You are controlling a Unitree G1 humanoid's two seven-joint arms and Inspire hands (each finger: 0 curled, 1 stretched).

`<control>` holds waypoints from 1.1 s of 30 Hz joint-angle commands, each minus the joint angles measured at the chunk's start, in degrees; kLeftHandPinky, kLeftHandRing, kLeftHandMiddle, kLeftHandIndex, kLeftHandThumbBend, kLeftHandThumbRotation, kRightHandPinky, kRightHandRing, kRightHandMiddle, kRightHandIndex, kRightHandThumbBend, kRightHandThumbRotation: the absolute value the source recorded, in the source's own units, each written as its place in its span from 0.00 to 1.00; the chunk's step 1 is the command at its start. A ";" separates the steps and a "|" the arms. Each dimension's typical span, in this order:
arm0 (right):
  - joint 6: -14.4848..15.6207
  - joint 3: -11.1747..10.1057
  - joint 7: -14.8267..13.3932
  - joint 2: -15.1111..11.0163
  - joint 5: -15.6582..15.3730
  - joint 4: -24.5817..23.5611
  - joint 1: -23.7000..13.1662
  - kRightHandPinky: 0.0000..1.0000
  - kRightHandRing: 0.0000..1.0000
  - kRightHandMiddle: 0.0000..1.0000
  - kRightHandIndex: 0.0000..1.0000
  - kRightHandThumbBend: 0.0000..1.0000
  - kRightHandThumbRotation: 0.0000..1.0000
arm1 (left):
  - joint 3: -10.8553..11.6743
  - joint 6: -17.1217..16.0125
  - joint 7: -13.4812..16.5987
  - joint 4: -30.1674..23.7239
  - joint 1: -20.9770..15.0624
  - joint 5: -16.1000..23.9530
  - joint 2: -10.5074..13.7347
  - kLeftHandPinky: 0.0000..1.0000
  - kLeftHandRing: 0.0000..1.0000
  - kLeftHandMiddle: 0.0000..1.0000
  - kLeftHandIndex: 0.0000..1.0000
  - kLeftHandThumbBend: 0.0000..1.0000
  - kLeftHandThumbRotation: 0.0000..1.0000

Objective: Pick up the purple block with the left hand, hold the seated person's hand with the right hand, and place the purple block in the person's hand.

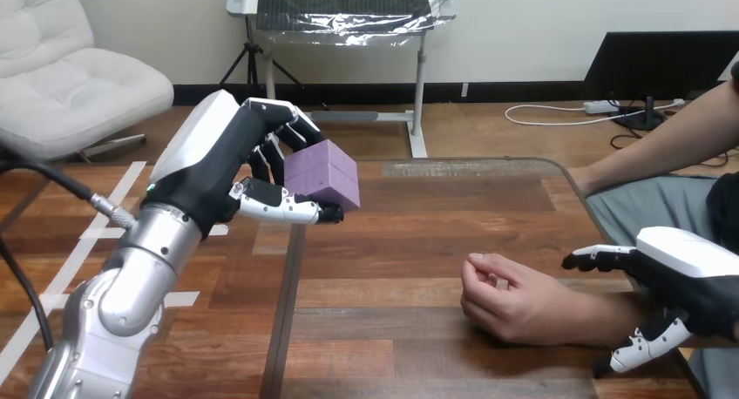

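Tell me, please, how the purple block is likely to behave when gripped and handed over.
The purple block probably stays rigid: its faces look flat and its edges straight in the grip of the left robot hand. It seems light, held aloft by that hand alone. Its flat sides suggest it won't roll.

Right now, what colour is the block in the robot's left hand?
The block is purple, held in the left hand; best seen in the head view.

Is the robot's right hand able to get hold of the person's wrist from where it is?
Probably yes. The right hand is open beside the person's wrist, fingers on one side and thumb on the other, with nothing between them.
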 commanded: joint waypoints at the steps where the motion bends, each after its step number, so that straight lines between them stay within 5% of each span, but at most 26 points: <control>1: 1.59 2.14 -0.85 -1.25 -2.13 1.14 -3.58 0.86 0.85 0.86 0.86 1.00 0.15 | 1.92 -1.88 0.50 -1.20 -1.86 -1.14 -0.12 0.30 0.36 0.42 0.46 0.60 0.00; 33: 5.98 8.84 -2.74 0.73 -8.40 3.02 -5.57 0.74 0.78 0.79 0.78 1.00 0.05 | 2.34 -2.70 -0.07 -1.10 -1.72 -2.49 -0.11 0.30 0.36 0.42 0.46 0.60 0.00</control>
